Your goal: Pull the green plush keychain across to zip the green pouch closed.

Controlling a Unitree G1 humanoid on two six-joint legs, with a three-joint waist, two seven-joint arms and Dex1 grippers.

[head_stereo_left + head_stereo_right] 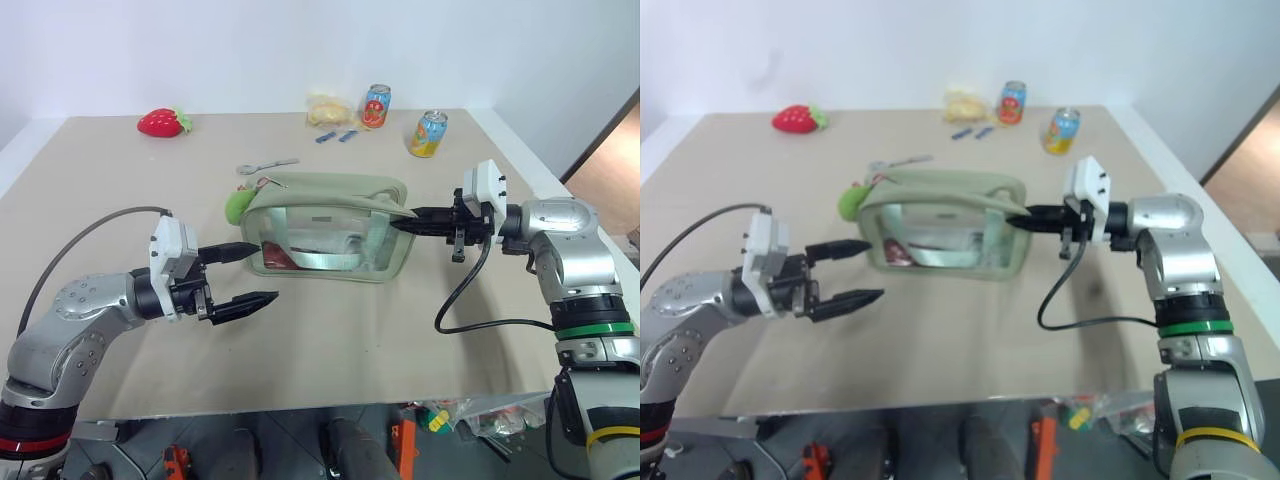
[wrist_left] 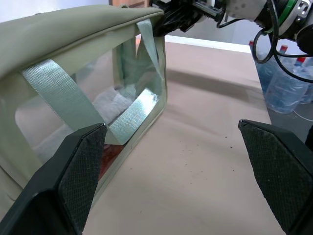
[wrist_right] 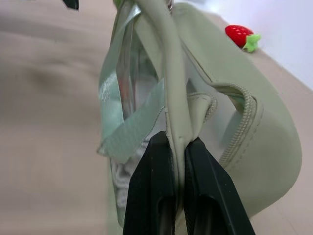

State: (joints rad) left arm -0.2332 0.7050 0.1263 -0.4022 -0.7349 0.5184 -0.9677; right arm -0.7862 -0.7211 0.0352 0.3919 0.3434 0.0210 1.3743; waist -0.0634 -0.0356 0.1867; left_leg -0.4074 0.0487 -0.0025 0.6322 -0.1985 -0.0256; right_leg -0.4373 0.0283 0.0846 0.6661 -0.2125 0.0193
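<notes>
The green pouch (image 1: 330,228) stands mid-table (image 1: 330,340). The right pincer (image 3: 178,147) is clenched on its right-end seam. The left pincer (image 1: 240,272) is released, near the left end. The green plush keychain (image 1: 237,204) hangs there: soft, light; grip it whole.

Left end effector (image 1: 248,273) spread wide, right end effector (image 1: 401,221) pinched closed.

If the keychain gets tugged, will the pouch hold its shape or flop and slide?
The pouch probably sags: its fabric rim folds thin between the right gripper's fingers. It looks light, with a pale cloth and something red visible through the clear panel, so it may slide on the smooth table unless that pinch at the far end from the keychain anchors it.
</notes>
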